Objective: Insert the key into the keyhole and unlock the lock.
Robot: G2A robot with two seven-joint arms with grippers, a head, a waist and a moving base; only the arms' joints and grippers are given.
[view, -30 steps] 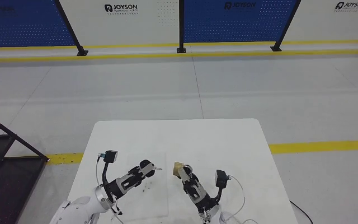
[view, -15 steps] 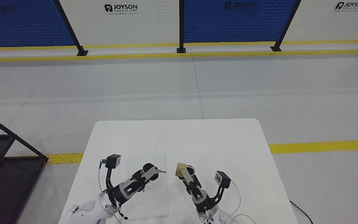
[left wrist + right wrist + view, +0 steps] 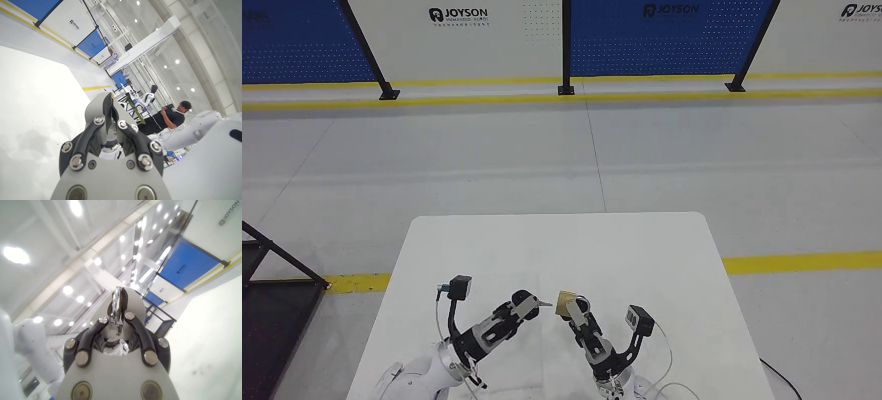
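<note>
Over the near part of the table (image 3: 642, 250), at the left, the left gripper (image 3: 109, 100) is pinched shut on the key (image 3: 535, 302), a thin, stiff, light metal piece, best held by its flat bow so the blade is free. Its tip points toward the lock (image 3: 563, 301), near it but apart. That small brass body, likely dense and slick, sits clamped in the right gripper (image 3: 120, 293); its keyhole is too small to make out.
</note>
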